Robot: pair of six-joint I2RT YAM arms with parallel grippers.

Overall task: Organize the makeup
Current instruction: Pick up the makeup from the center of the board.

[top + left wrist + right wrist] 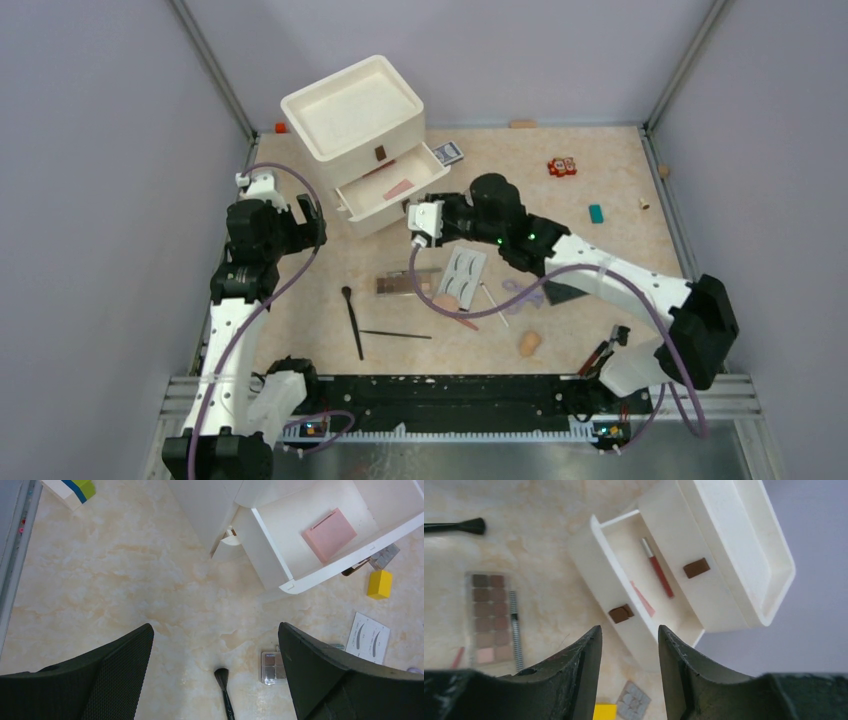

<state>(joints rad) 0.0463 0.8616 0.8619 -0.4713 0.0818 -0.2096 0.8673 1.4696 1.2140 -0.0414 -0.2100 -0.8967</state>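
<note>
Top external shows the right gripper hovering at the front of the open drawer of the white drawer unit, its fingers parted to a middling gap with nothing between them. The left gripper hangs beside the unit, spread wide and empty. The pink compact and a reddish lip pencil lie in the drawer. On the desk lie the brown eyeshadow palette, the eyelash card, the black brush and the peach sponge. The palette looks light, stiff and slick, so it is best pinched across its narrow width; the brush would roll, so it is best taken mid-handle
</note>
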